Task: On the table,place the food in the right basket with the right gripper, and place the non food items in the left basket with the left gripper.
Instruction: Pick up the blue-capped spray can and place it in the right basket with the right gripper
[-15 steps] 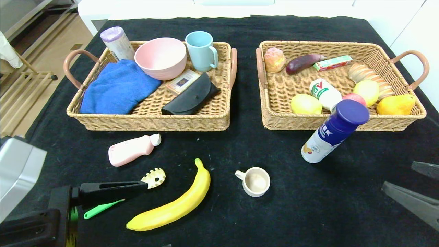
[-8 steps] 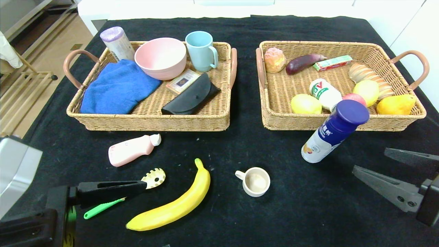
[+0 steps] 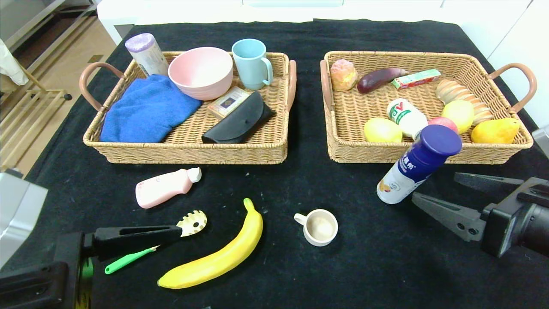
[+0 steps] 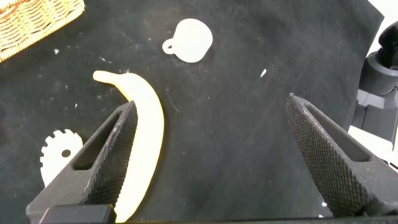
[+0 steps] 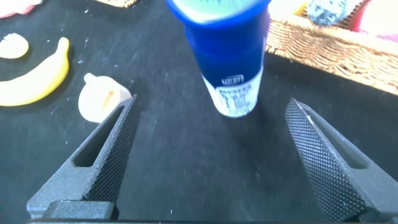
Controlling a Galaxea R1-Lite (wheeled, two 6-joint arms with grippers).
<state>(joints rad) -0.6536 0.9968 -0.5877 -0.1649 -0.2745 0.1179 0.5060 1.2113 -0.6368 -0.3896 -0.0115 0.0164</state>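
Observation:
A white drink bottle with a blue cap (image 3: pixel 411 167) stands on the black cloth just in front of the right basket (image 3: pixel 369 154). My right gripper (image 3: pixel 434 185) is open, just to the right of the bottle's base and not touching it. In the right wrist view the bottle (image 5: pixel 229 56) stands beyond the open gripper (image 5: pixel 211 101). A banana (image 3: pixel 218 253), a small white cup (image 3: pixel 319 227), a pink bottle (image 3: pixel 165 186) and a cream slotted spoon with a green handle (image 3: pixel 193 221) lie on the cloth. My left gripper (image 4: pixel 211 102) hangs open over the cloth beside the banana (image 4: pixel 146 124).
The left basket (image 3: pixel 188 152) holds a blue towel, pink bowl, blue mug, black case and a canister. The right basket holds fruit, bread, an eggplant and a small bottle. The table's edges are close on both sides.
My right gripper has come in from the right edge, leftward toward the blue-capped bottle. The left arm has shifted only slightly. Nothing on the cloth has moved.

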